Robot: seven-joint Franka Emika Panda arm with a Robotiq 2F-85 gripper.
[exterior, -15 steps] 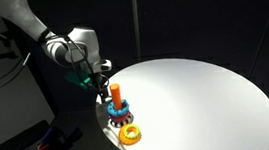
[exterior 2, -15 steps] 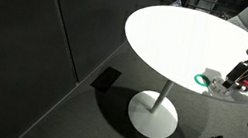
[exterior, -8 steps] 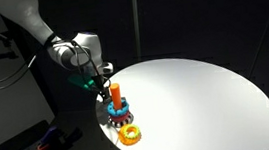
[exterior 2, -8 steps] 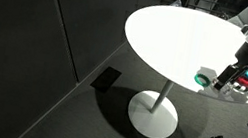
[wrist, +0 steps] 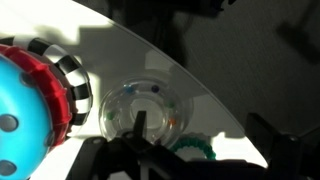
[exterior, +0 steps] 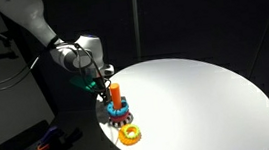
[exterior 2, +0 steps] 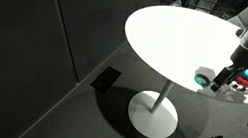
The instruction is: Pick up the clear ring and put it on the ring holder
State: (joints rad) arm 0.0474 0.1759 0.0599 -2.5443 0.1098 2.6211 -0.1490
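We find the white round table [exterior: 197, 99] bare over its middle, right and far parts in an exterior view; passage there is free. Obstacles cluster at its left near edge: the orange peg ring holder [exterior: 115, 92], with blue and red rings at its foot, and a loose yellow-orange ring [exterior: 131, 135] just beside it, nearer. In the wrist view the clear plastic ring [wrist: 145, 110] sits between that holder and a teal toothed ring [wrist: 196, 148], close on both sides.
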